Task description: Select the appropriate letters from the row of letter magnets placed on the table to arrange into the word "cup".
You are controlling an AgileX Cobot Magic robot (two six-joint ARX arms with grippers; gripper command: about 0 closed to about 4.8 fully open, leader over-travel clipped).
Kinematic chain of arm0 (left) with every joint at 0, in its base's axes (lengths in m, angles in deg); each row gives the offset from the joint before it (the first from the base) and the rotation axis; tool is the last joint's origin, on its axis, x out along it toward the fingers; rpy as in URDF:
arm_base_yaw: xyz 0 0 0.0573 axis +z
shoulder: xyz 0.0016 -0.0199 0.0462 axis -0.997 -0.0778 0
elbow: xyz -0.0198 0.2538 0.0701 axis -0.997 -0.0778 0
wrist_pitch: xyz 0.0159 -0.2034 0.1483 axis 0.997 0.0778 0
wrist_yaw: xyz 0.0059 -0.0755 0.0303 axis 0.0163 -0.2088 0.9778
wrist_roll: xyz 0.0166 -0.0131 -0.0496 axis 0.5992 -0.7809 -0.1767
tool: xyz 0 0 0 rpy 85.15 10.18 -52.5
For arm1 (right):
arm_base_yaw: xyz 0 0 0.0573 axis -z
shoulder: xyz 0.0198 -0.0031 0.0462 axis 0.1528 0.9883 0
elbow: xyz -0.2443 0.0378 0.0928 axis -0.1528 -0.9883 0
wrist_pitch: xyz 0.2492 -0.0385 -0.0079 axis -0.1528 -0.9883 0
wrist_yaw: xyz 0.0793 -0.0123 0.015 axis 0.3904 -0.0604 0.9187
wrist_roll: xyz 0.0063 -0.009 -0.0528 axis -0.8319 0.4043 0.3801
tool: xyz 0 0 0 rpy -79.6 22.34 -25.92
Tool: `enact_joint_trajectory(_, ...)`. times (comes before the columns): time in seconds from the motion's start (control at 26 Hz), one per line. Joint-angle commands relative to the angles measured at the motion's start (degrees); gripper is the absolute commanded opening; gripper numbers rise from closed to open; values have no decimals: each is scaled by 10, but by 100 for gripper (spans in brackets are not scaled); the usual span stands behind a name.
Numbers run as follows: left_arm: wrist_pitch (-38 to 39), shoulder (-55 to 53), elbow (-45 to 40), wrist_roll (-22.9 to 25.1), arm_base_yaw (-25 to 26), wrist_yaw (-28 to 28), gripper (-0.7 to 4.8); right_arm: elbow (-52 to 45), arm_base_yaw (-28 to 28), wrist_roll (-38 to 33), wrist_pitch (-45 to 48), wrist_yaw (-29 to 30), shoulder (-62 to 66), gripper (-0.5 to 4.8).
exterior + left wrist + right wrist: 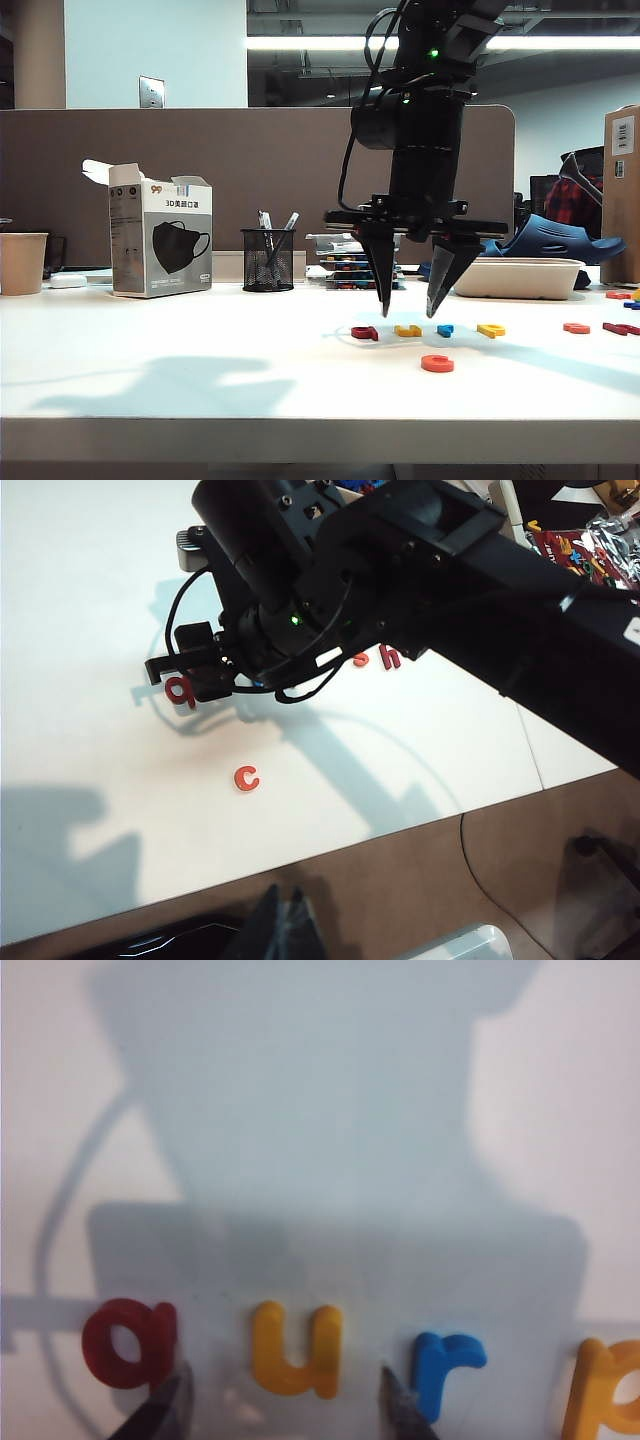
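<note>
Bench (150, 380) first, from the exterior view: I see my right pincer (408, 312) pointing straight down with its tips just above the row of letter magnets, jaws apart and nothing between them. The dark red letter (364, 332) lies just outside one tip, the yellow "u" (407, 330) sits below the gap, and the small blue letter (445, 329) is just outside the other tip. The yellow "p" (490, 330) is further along the row past the blue one. The orange-red "c" (437, 363) lies apart from the row, nearer the front edge, so I judge the first letter placed and the "u" still to be picked up.

Left wrist view: the right arm fills the frame, its pincer (190, 680) over the dark red letter (178, 690), with the "c" (246, 777) lying alone, clear of it. The left pincer itself shows at the bottom of the frame, shut and empty.

Right wrist view: both fingertips (165, 1408) straddle the "u" (296, 1350), one between it and the dark red letter (128, 1342), the other between it and the blue letter (445, 1368). The "p" (605, 1385) sits beyond. Next, I judge, calls for lowering straight down and closing on the "u" alone, without nudging its neighbours, then carrying it beside the "c".
</note>
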Motion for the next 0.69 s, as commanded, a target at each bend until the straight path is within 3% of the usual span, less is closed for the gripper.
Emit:
enact_joint_trajectory(0.04,-3,2,2,-2,0,2,-5,2,-1,-8,3,1,1,233)
enact_joint_trajectory(0.69,-3,2,2,-2,0,2,-5,2,-2,-8,0,2,23,233)
